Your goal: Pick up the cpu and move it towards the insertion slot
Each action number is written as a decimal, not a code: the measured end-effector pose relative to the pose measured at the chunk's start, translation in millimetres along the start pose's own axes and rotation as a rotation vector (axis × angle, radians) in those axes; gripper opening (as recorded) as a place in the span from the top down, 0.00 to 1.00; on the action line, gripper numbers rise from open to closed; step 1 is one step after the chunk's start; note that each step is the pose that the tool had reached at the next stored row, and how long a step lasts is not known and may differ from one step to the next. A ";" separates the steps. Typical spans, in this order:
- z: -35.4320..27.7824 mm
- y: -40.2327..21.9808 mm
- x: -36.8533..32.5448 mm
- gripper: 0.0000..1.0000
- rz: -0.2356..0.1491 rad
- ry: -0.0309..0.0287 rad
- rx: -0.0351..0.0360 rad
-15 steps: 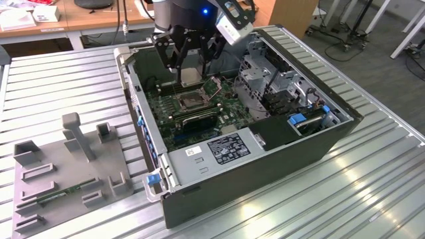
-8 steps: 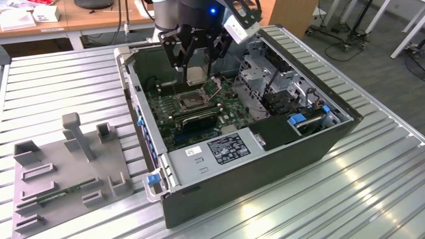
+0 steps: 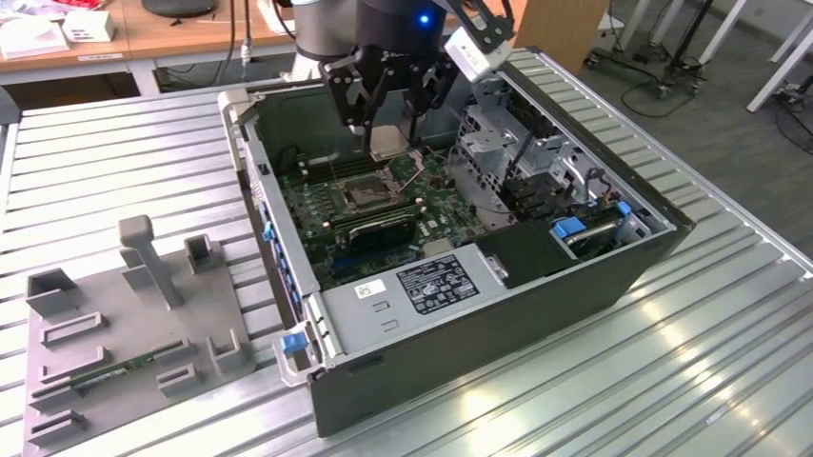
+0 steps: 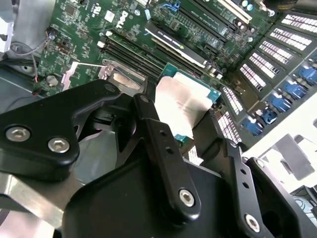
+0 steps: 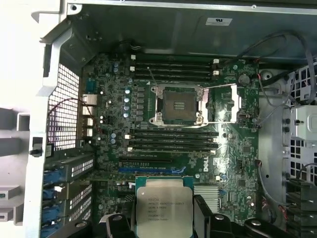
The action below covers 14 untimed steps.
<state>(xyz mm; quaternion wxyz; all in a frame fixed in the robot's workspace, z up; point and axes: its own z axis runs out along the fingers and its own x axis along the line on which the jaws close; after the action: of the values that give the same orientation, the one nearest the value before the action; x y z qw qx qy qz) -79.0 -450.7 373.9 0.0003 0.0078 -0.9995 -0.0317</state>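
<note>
The cpu (image 5: 161, 206), a flat square chip with a silver top and green rim, hangs above the motherboard. My gripper (image 5: 162, 220) is shut on it, with a black finger on each side. In the second wrist view the cpu (image 4: 181, 101) sits between the fingers (image 4: 148, 116) of the gripper (image 4: 179, 124). The insertion slot (image 5: 178, 104) is a dark square socket in a silver frame, and it lies apart from the chip. In the exterior view the gripper (image 3: 387, 133) holds the cpu (image 3: 386, 146) inside the open case, a little behind the insertion slot (image 3: 368, 195).
Long black memory slots (image 5: 173, 141) lie between the chip and the socket, with more behind it. The case walls (image 3: 261, 181) and a drive cage (image 3: 521, 162) hem in the board. A grey fixture plate (image 3: 128, 333) with a green memory stick (image 3: 114, 369) lies on the exterior view's left.
</note>
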 end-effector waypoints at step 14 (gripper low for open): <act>0.6 3.8 -2.1 0.46 0.000 0.0000 0.0000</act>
<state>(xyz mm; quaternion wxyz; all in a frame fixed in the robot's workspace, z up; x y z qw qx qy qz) -77.0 -446.8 373.5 0.0003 0.0078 -0.9995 -0.0316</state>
